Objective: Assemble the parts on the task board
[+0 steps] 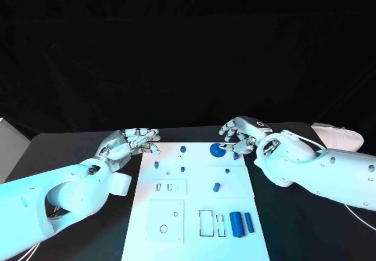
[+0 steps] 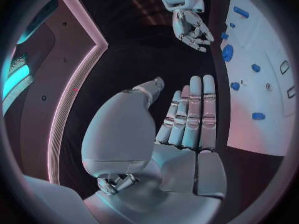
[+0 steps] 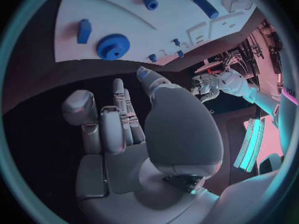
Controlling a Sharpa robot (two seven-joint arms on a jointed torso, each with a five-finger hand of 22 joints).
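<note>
The white task board (image 1: 196,209) lies in the middle of the black table. A blue gear (image 1: 217,148) sits near its far edge, and small blue pegs (image 1: 182,148) stand around it. Two blue cylinders (image 1: 241,223) lie at the near right and a short blue piece (image 1: 216,187) lies mid-board. My right hand (image 1: 239,136) hovers just past the far right corner, beside the gear, holding nothing. In the right wrist view two of its fingers (image 3: 118,119) are bent, short of the gear (image 3: 112,46). My left hand (image 1: 133,141) is off the far left corner, with fingers (image 2: 190,112) straight and empty.
Recessed slots (image 1: 205,223) and cut-outs (image 1: 165,187) mark the board's near half. A pale bundle (image 1: 337,136) lies at the table's right edge. Bare black tabletop flanks the board on both sides.
</note>
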